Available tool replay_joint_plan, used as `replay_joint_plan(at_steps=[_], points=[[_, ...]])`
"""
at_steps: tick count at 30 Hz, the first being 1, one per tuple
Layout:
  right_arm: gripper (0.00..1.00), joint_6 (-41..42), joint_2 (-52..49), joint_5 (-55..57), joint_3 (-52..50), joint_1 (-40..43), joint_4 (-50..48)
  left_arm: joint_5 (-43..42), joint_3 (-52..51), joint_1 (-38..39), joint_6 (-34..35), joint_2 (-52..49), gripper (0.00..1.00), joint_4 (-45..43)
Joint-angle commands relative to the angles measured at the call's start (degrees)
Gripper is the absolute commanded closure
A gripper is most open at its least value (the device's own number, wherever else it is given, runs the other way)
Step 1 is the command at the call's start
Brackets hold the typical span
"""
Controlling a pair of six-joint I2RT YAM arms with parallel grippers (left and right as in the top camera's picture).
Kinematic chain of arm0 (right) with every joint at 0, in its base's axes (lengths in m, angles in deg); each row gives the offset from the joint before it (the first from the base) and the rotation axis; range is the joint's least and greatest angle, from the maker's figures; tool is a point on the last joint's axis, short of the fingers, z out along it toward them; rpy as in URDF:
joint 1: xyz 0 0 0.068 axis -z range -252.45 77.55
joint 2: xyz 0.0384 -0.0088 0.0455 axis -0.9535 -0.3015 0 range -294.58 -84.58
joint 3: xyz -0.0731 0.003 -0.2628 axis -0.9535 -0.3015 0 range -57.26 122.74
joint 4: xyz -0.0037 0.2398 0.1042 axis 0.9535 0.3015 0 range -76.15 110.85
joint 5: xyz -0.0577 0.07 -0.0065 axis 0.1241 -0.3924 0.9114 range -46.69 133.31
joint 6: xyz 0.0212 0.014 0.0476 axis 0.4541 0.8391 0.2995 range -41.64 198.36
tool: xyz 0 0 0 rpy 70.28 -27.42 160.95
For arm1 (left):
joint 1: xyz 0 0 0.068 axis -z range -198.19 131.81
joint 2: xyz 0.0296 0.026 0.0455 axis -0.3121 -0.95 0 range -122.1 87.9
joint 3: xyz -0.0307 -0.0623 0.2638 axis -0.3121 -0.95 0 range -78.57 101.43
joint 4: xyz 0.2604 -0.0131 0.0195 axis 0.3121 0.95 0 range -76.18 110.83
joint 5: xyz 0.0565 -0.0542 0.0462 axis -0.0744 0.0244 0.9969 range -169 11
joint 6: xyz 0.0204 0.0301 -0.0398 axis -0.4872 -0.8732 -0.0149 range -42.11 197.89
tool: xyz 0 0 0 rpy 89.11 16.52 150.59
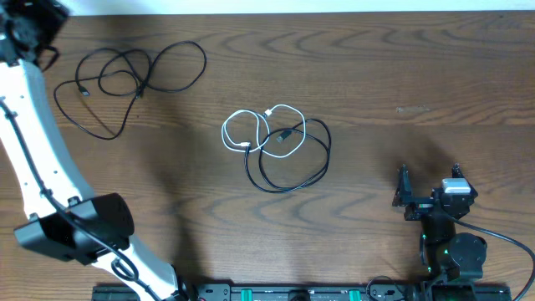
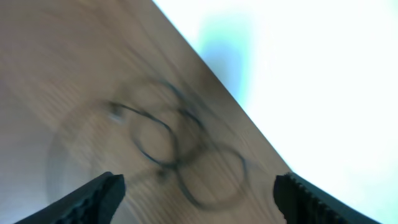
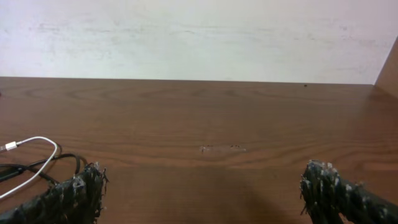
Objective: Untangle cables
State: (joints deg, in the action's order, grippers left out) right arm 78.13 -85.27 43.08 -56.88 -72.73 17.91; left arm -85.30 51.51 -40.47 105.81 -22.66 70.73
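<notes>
One long black cable [image 1: 134,79] lies by itself in loose loops at the far left of the table. It shows blurred in the left wrist view [image 2: 177,155]. The white cable [image 1: 251,130] and the second black cable [image 1: 292,159] lie overlapped in the middle. Their ends show at the left of the right wrist view, the white one [image 3: 37,155] over the black one [image 3: 68,163]. My left gripper [image 2: 199,199] is open and empty above the far-left cable, at the top left corner of the overhead view [image 1: 25,25]. My right gripper [image 1: 430,174] is open and empty right of the tangle [image 3: 208,193].
The wooden table [image 1: 401,75] ends at a white wall [image 3: 199,37] at the back. The left arm's white link [image 1: 38,142] stretches along the left edge. Arm bases and a rail [image 1: 284,293] sit along the front edge.
</notes>
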Motion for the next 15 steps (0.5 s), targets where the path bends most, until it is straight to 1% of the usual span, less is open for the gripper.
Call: replay_joint_plan(at_steps=[1, 3, 5, 6, 7, 8, 9, 10, 15], points=[[0.01, 0.8, 0.3, 0.0, -0.1, -0.7, 0.3, -14.1, -3.6, 4.4, -6.8, -4.9, 0.23, 1.5], [0.01, 0.8, 0.3, 0.0, -0.1, -0.7, 0.3, -11.7, -5.6, 7.0, -9.0, -6.5, 0.27, 1.5], [0.01, 0.8, 0.3, 0.0, -0.1, -0.7, 0.3, -7.5, -7.2, 9.5, -9.0, -8.7, 0.48, 1.5], [0.01, 0.8, 0.3, 0.0, -0.1, -0.7, 0.3, -5.9, -7.7, 10.7, -9.0, -10.2, 0.54, 1.5], [0.01, 0.8, 0.3, 0.1, -0.1, -0.7, 0.3, -5.0, -8.0, 11.6, -9.0, -11.6, 0.62, 1.5], [0.01, 0.8, 0.3, 0.0, -0.1, -0.7, 0.3, -4.7, -8.0, 12.6, -9.0, -13.5, 0.76, 1.5], [0.01, 0.8, 0.3, 0.0, -0.1, -0.7, 0.3, -4.6, -8.0, 13.4, -9.0, -15.0, 0.86, 1.4], [0.01, 0.8, 0.3, 0.0, -0.1, -0.7, 0.3, -4.5, -8.0, 14.1, -9.0, -16.5, 0.92, 1.2], [0.01, 0.8, 0.3, 0.0, -0.1, -0.7, 0.3, -4.5, -8.0, 16.4, -8.8, -23.4, 0.92, 0.1]])
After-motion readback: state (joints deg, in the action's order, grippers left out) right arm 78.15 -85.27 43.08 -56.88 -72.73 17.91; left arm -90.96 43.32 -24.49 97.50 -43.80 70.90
